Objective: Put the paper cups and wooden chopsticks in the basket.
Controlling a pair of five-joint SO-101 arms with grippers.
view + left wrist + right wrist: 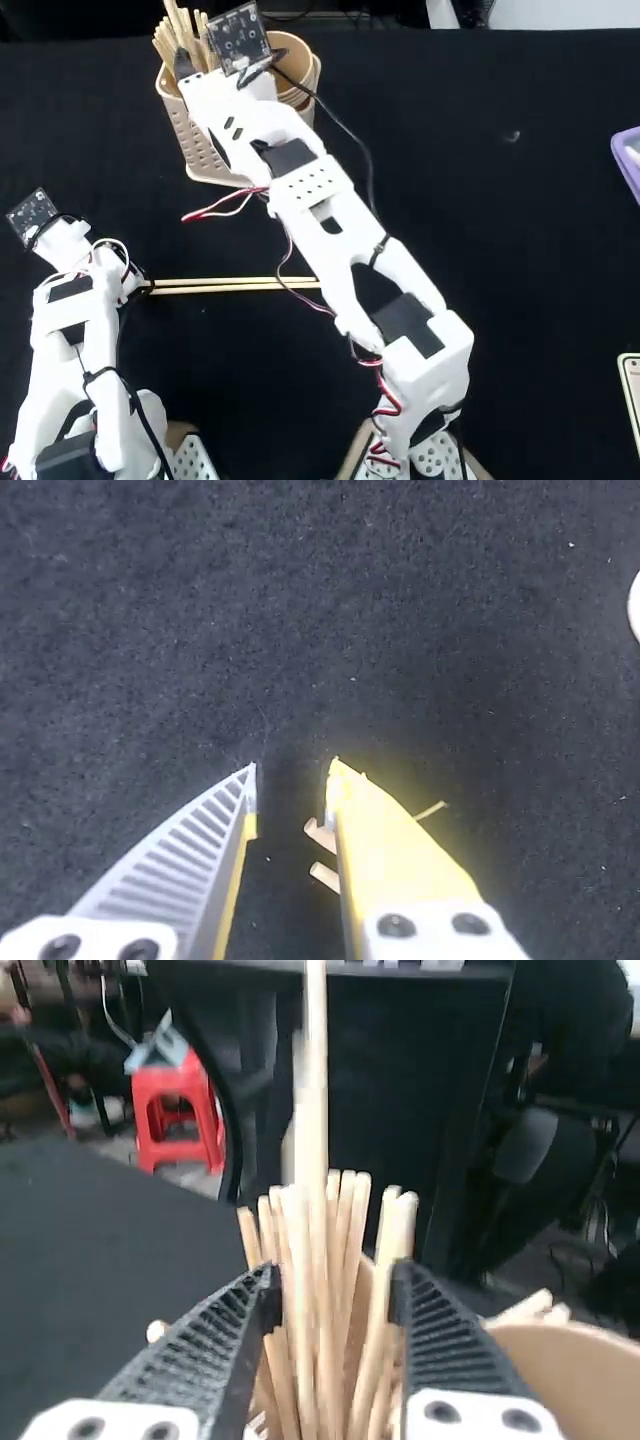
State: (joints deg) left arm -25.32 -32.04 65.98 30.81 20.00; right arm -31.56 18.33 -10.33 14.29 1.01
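1. The tabletop (500,250), covered in black cloth, is carrying everything here.
2. A beige perforated basket (205,160) is standing on it near the far edge, left of the middle.
3. A pair of wooden chopsticks (230,285) is lying flat on the cloth, side by side and touching, running left to right, well apart from the basket on the near side.
4. A purple container (627,160) is sitting at the right edge, cut off by the frame.
5. A pale flat card (632,385) is lying at the right edge, nearer the front.
6. Two arm bases (190,455) (440,460) are standing along the near edge.
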